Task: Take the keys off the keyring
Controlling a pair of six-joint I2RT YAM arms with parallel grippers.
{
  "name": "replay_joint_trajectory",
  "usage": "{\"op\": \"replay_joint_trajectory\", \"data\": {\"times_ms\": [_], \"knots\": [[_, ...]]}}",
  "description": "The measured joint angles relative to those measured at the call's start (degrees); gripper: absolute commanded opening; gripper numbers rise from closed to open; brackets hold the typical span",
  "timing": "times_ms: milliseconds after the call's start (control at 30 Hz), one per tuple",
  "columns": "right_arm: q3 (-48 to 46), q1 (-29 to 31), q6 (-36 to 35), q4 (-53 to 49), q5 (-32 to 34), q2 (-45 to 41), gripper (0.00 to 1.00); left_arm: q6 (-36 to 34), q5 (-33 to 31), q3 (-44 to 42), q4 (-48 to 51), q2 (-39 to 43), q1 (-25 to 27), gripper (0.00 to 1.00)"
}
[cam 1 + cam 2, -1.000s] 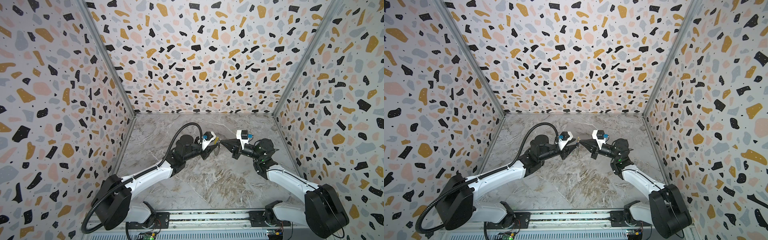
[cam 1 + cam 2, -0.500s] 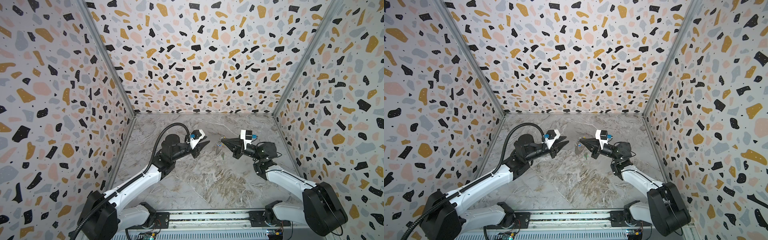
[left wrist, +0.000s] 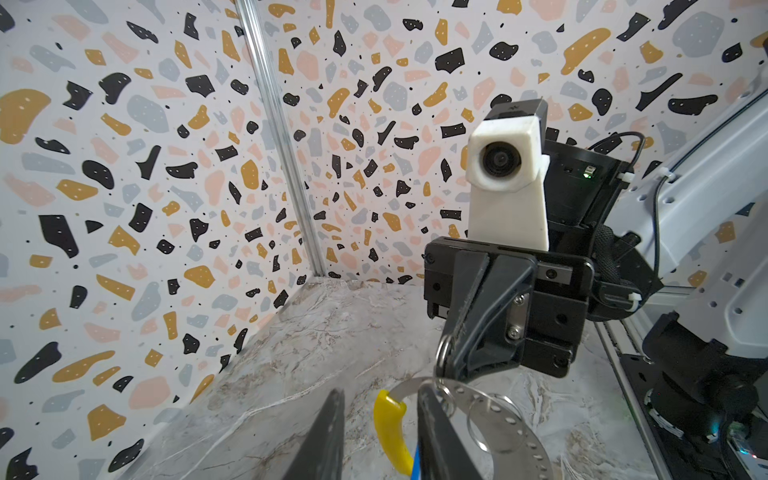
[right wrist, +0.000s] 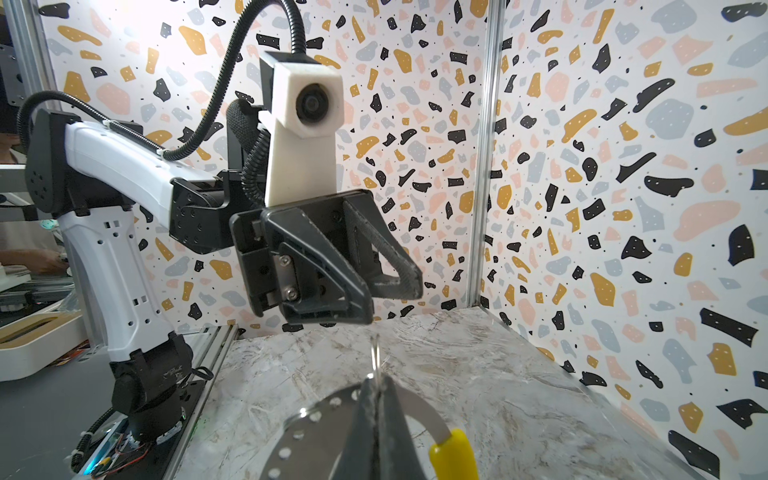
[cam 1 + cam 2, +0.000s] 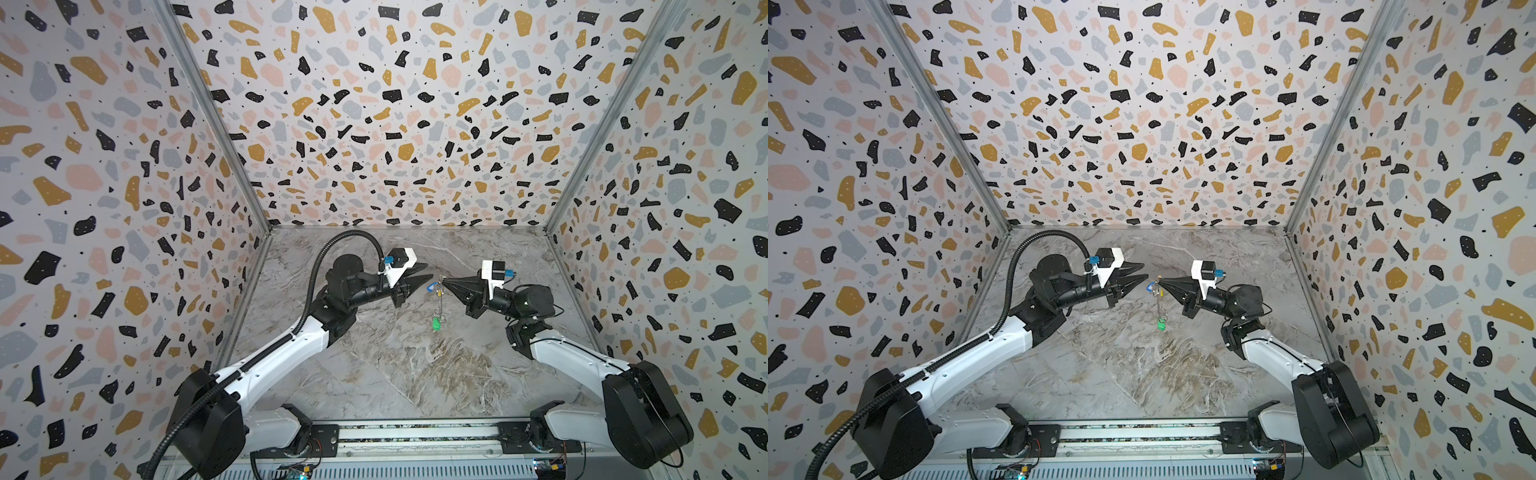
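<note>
My right gripper (image 5: 444, 282) (image 4: 376, 380) is shut on the top of the keyring (image 5: 439, 301), which hangs edge-on below its tip. In the wrist views the keyring (image 3: 505, 415) (image 4: 307, 419) is a flat silver band with holes and a yellow sleeve (image 3: 390, 432) (image 4: 451, 453). A key's green tag (image 5: 435, 324) (image 5: 1161, 324) dangles at the ring's lower end. A blue tag (image 5: 432, 286) (image 5: 1150, 286) sits by the right gripper's tip. My left gripper (image 5: 427, 271) (image 3: 381, 390) is open just left of the ring, and the yellow sleeve hangs beyond its fingertips, below the right gripper's tip.
The marble floor (image 5: 399, 374) is boxed in by terrazzo-patterned walls on three sides. A metal rail (image 5: 415, 436) with both arm bases runs along the near edge. Both arms meet at mid-floor, raised above the surface.
The left gripper pulled back to the left half a second ago and has come back up to the ring. The right gripper has stayed shut on the ring, hardly moving.
</note>
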State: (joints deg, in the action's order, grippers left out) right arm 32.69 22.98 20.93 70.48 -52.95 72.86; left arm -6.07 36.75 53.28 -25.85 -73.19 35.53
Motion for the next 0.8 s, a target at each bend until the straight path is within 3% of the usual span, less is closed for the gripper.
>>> {"op": "replay_joint_trajectory", "data": {"times_ms": [367,800], "knots": [[0.00,0.00,0.68,0.26,-0.52,0.28,0.00,1.01,2.89,0.26,-0.35,-2.21,1.75,0.27],[0.00,0.00,0.92,0.28,-1.90,0.90,0.00,1.07,3.45,0.90,-1.01,-2.60,1.84,0.10]]}}
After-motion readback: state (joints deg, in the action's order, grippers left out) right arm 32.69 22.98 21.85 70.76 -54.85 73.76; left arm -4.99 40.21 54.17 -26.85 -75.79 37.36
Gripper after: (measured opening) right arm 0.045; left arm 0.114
